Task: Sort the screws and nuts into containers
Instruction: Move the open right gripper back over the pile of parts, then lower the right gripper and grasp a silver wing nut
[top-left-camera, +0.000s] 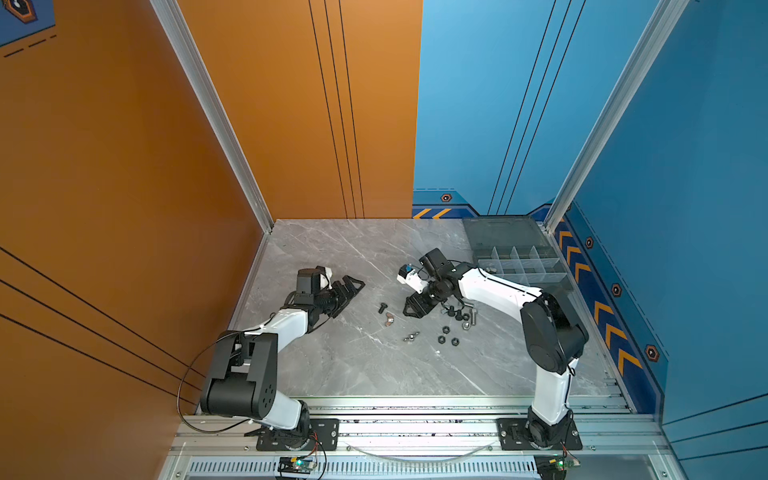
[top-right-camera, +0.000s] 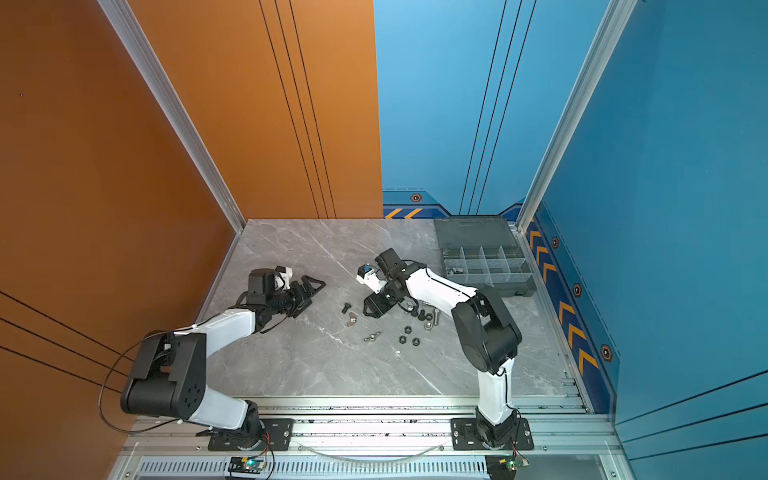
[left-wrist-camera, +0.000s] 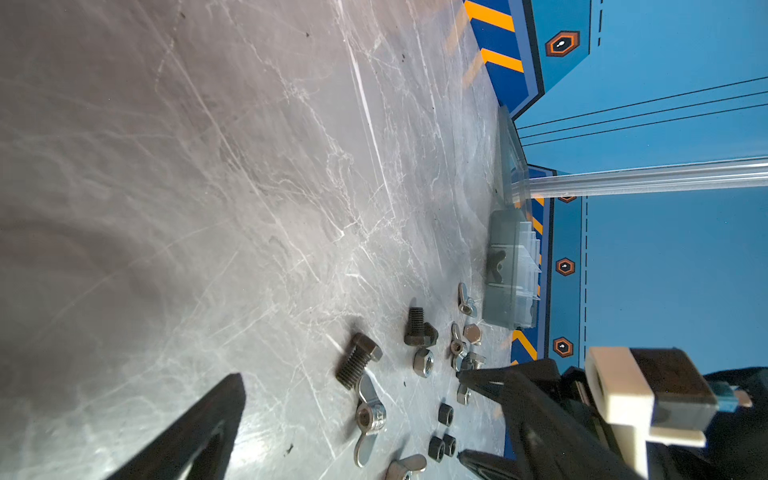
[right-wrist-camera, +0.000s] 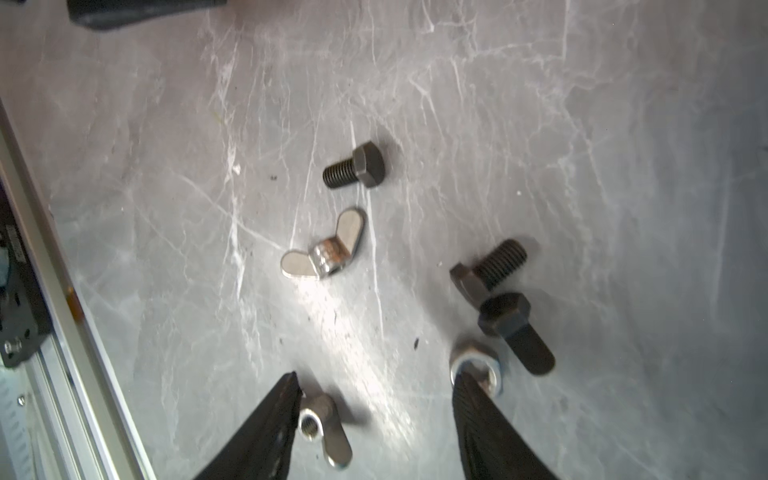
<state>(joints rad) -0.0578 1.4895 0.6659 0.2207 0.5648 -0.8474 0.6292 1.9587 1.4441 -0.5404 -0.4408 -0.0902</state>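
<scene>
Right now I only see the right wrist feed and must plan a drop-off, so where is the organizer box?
Observer: The organizer box sits at the far right corner of the table, lid open.
Operator: Anything in it?
Observer: A few silver pieces lie in one compartment at its left end.
Operator: Is the left end effector in my way?
Observer: Probably not; the left end effector is open, left of the black screw.
</scene>
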